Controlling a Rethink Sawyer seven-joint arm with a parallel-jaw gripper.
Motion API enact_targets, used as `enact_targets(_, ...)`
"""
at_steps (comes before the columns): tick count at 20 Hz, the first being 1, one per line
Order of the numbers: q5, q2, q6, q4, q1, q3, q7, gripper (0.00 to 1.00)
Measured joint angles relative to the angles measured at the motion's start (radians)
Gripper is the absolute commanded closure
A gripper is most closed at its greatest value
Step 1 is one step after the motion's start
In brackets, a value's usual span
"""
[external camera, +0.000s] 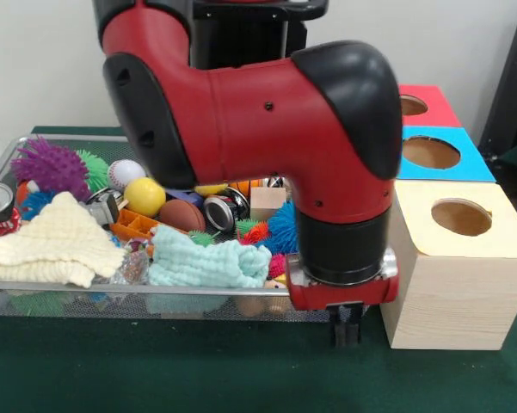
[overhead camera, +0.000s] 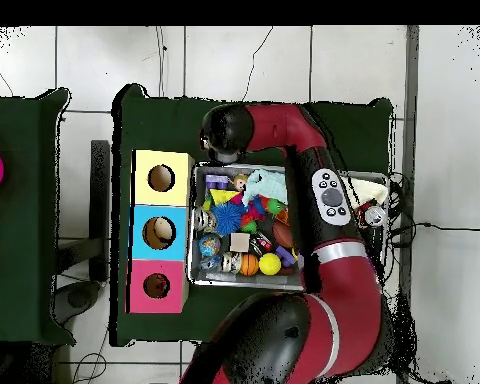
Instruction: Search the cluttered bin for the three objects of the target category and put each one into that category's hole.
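One gripper [external camera: 346,331], just outside bin [external camera: 155,301]

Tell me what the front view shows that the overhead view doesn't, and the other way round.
Only the front view shows the hand hanging low at the bin's near corner beside the yellow-topped box, plus the cream cloth and purple spiky ball; the hand is closed. Only the overhead view shows the arm's button panel and the floor tiles around the table. Both show the wire bin of toys, the yellow ball, the mint cloth and the three holed boxes.
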Motion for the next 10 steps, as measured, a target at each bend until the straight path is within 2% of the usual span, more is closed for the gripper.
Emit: enact_targets(10,0.034,-0.045,0.128,-0.056,0.095,0.004,0.000,1.00)
